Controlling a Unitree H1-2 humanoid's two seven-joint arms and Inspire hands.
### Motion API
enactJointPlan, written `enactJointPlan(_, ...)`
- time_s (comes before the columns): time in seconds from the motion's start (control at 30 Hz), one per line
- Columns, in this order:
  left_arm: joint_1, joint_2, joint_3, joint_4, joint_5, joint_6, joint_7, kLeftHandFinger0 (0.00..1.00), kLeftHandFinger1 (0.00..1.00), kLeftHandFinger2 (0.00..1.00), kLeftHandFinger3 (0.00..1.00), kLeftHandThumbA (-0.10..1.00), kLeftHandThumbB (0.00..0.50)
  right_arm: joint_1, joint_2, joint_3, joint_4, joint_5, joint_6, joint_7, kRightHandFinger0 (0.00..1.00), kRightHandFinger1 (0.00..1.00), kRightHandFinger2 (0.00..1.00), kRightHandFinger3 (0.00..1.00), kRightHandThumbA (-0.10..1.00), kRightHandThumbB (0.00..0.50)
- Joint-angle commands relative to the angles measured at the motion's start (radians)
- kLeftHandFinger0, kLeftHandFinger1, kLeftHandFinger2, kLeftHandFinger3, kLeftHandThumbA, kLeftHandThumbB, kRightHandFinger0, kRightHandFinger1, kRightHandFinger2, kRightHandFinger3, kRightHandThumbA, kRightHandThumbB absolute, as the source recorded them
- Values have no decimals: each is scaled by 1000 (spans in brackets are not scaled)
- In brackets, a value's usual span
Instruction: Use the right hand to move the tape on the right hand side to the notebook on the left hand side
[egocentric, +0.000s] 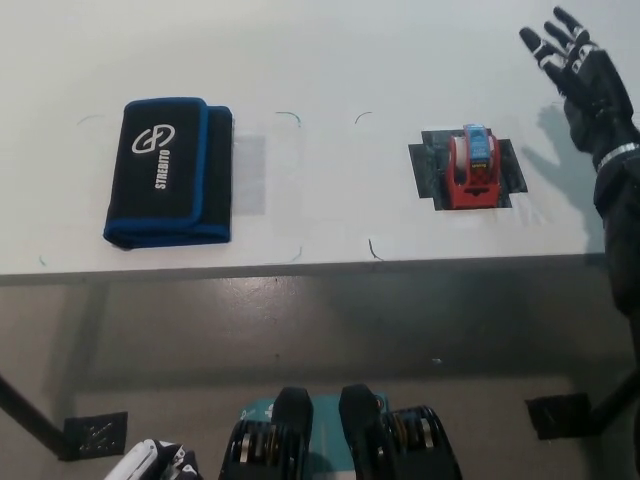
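Right hand (578, 70) raised over the tabletop's (340, 60) far right edge, fingers spread, gripping nothing. Tape (472, 165) sitting on a dark patch (428, 168), well apart from that hand. Notebook (168, 170) lying far left. Left hand (155, 463) low at bottom left; open or closed, cannot tell.

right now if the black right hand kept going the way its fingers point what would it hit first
Nothing, as far as the picture shows. The right hand is open, fingers aimed up and away over bare table, right of the tape dispenser, pointing away from it. Its height above the table is unclear.
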Motion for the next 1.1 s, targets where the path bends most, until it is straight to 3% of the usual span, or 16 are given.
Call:
enactJointPlan(0.0,-12,5,15,-24,-12,-20,-5,271,308,431,559,387,15,-15,1,1,25,27,-72,17,1000,1000,1000,1000,1000,460)
enactJointPlan(0.23,-15,7,16,-25,-9,-17,-6,338,374,459,571,415,24,7,21,-1,78,31,-98,15,1000,1000,1000,1000,1000,438)
enactJointPlan(0.27,-14,6,17,-24,-12,-19,-5,330,366,451,567,414,29,17,29,4,93,27,-107,15,1000,1000,1000,1000,1000,458)
enactJointPlan(0.67,-2,5,24,-33,-6,-12,1,343,371,455,568,403,19,20,56,4,186,37,-182,29,1000,1000,1000,1000,1000,457)
enactJointPlan(0.9,-6,-1,26,-30,-7,-25,2,325,358,443,562,393,10,13,58,-6,251,53,-211,49,1000,1000,1000,1000,1000,500)
enactJointPlan(1.0,-5,-3,29,-31,-7,-29,2,324,355,440,558,376,10,12,61,-6,274,56,-228,53,1000,1000,1000,1000,1000,459)
enactJointPlan(1.07,-3,-3,31,-33,-7,-27,2,319,354,443,558,391,21,11,65,-7,280,59,-229,48,1000,1000,1000,1000,1000,461)
